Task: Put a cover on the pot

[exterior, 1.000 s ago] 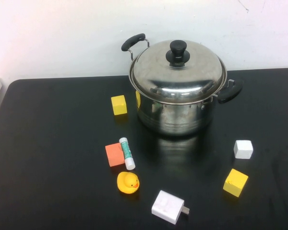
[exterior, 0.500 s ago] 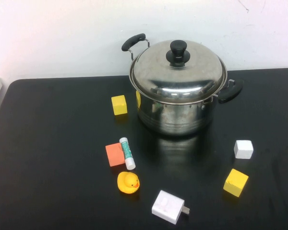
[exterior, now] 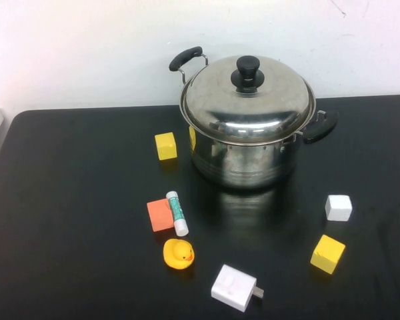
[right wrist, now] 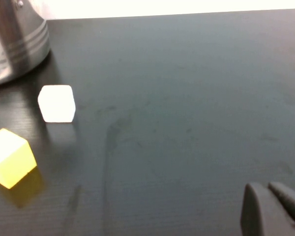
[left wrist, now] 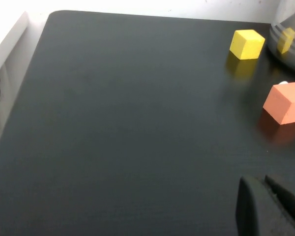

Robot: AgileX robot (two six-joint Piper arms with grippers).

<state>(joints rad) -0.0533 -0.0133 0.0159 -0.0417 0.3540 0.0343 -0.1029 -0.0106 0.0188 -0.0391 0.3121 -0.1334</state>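
The pot (exterior: 243, 163), a large shiny steel stockpot with two black side handles, stands at the back middle of the black table (exterior: 67, 200). Its domed steel lid (exterior: 247, 103) with a black knob (exterior: 247, 72) sits on the rim, level. Neither arm shows in the high view. In the left wrist view my left gripper (left wrist: 259, 181) hangs shut and empty over bare table, with the pot's wall (left wrist: 290, 37) far off. My right gripper (right wrist: 263, 187) is likewise shut and empty above the table, well away from the pot (right wrist: 14, 44).
Left of the pot lies a yellow block (exterior: 165, 145). In front are an orange block (exterior: 159, 215), a glue stick (exterior: 177, 213), a rubber duck (exterior: 178, 254) and a white charger (exterior: 235, 287). A white block (exterior: 338, 207) and a yellow block (exterior: 327, 253) lie front right.
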